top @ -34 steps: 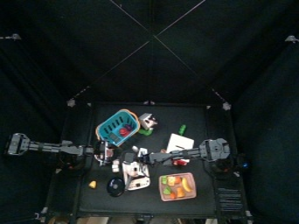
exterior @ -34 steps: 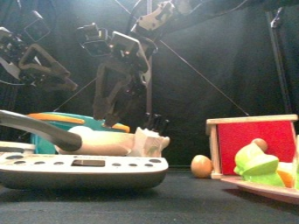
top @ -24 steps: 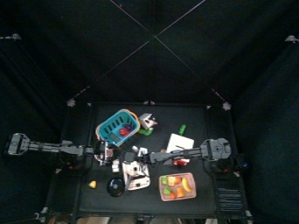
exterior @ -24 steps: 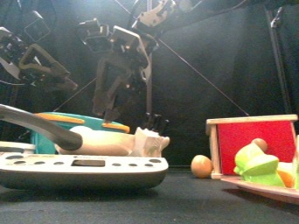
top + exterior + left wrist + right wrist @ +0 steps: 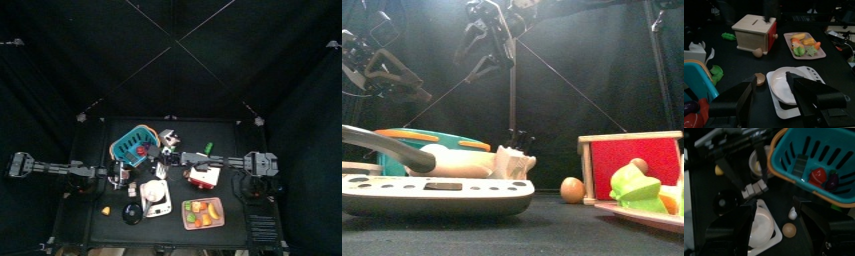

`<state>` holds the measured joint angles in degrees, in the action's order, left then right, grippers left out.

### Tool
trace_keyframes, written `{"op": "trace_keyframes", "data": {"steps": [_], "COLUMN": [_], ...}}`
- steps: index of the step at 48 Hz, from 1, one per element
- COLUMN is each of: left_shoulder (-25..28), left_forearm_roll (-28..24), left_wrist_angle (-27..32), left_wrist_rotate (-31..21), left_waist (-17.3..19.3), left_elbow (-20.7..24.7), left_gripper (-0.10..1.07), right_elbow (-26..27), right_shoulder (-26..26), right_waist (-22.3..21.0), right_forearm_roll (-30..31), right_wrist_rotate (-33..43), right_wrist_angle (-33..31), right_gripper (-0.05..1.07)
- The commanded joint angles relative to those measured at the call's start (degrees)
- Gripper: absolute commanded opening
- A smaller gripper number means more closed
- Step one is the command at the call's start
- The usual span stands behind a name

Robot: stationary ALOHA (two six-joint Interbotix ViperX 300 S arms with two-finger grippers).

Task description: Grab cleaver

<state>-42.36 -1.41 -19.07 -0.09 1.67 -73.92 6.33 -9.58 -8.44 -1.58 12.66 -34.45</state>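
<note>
— Where's the cleaver?

— I can't pick it out for certain. There's a flat grey slab point(image 5: 754, 189), squared at the corners, lying inside the teal slatted plastic basket point(image 5: 817, 158); whether that's the blade I can't tell.

— And the right gripper point(image 5: 776, 208)?

— Reaching in over a spot near the basket, jaws spread nearly as wide as they go, gripping nothing.

— The left one?

— The left gripper point(image 5: 774, 82) hangs beside the smooth white toy cooker point(image 5: 811, 75) and its frying pan, jaws apart and empty. Beyond it stand a boxy wooden cube with a red side point(image 5: 754, 31), a brown egg point(image 5: 759, 52) and a tray of toy food point(image 5: 804, 44).
</note>
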Motion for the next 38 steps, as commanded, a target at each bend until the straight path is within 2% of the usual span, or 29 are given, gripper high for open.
{"op": "trace_keyframes", "data": {"steps": [1,7,17,26,32,38], "left_shoulder": [0.18,0.18,0.18,0.18,0.18,0.18], "left_forearm_roll": [-0.09,0.00,-0.09,0.00,0.35,0.62], "left_wrist_angle": [-0.70,-0.70,-0.70,-0.70,-0.53,-0.70], "left_wrist_rotate": [0.09,0.09,0.00,0.00,0.00,0.00], "left_waist": [-0.09,-0.09,-0.09,-0.09,-0.09,-0.09], "left_elbow": [1.58,1.32,1.14,1.05,1.05,1.05], "left_gripper": [0.87,0.87,0.87,0.86,0.86,0.86], "right_elbow": [2.55,2.46,1.23,2.20,3.69,4.31], "right_shoulder": [2.37,2.02,1.93,1.93,1.93,1.93], "right_waist": [-3.96,-8.09,-12.57,-15.03,-16.70,-16.61], "right_forearm_roll": [-4.13,-8.17,-9.49,-9.93,-6.86,4.13], "right_wrist_rotate": [-0.09,-0.18,0.00,0.26,6.15,11.95], "right_wrist_angle": [2.72,4.22,4.04,-0.88,-6.24,-10.11], "right_gripper": [0.91,0.91,0.92,0.92,0.92,0.92]}}
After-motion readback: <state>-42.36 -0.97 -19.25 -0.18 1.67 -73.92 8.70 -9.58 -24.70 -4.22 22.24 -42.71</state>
